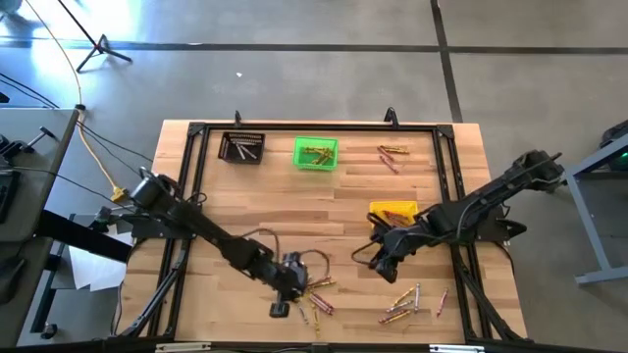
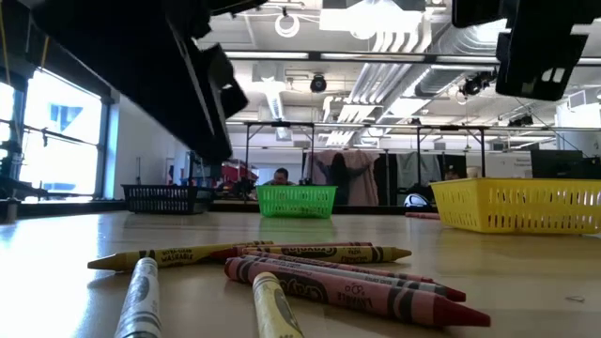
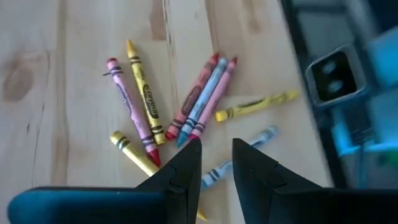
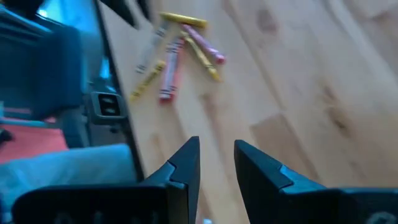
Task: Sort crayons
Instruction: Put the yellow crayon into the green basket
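A loose pile of crayons, reddish, yellow and pale blue-grey, lies on the wood near the table's front edge. It also shows close up in the low view. My left gripper is open just above this pile, its fingertips over a pale blue-grey crayon and not touching it. My right gripper is open over bare wood, near the yellow bin. A second pile of crayons lies at the front right.
A green bin with crayons in it and a black bin stand at the far side. A few crayons lie at the far right. A black frame runs round the table.
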`<state>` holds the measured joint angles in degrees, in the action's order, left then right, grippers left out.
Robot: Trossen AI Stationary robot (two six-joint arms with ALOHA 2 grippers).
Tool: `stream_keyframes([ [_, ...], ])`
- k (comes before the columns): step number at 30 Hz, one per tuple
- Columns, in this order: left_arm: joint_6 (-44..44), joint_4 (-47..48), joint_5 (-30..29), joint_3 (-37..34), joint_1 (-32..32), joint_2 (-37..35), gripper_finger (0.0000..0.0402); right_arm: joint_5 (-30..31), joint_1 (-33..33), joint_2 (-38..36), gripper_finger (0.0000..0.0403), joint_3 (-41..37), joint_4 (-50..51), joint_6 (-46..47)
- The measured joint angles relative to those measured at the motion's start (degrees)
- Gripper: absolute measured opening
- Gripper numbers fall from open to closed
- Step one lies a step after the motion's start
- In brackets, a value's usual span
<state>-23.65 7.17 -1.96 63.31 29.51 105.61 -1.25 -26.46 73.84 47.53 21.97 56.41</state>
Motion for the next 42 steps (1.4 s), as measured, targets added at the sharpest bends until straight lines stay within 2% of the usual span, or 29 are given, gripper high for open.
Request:
stream_keyframes([
  [3,3.6,9.7,-2.7,5.5,0.0,3.2,0.0076,3.1,-2.2,0.0,0.0085,0.0,-3.3,2.0],
  [6,1.8,19.0,-8.0,10.8,-0.1,5.5,0.0076,7.6,-3.9,0.0,0.0085,0.0,-4.5,5.2],
  [11,-14.3,28.8,-10.4,17.1,0.2,6.6,0.0076,12.0,-6.2,0.0,0.0085,0.0,-5.2,11.8],
  [17,-35.2,28.5,-10.1,18.8,1.4,6.6,0.0076,12.2,-7.2,0.0,0.0085,0.0,-5.5,12.8],
  [21,-42.5,31.4,-10.2,18.7,1.7,7.2,0.0076,13.1,-7.7,0.0,0.0085,0.0,-5.7,12.7],
  [26,-45.3,34.8,-9.5,18.7,2.6,9.1,0.0076,14.7,-8.1,0.0,0.0085,0.0,-5.1,10.7],
  [31,-45.3,32.4,-5.7,18.7,2.6,11.2,0.0076,14.7,-8.1,0.0,0.0085,0.0,-4.4,9.2],
  [42,-44.7,32.4,-6.0,18.6,2.3,13.3,0.0076,14.7,-8.1,0.0,0.0085,0.0,-3.0,7.6],
])
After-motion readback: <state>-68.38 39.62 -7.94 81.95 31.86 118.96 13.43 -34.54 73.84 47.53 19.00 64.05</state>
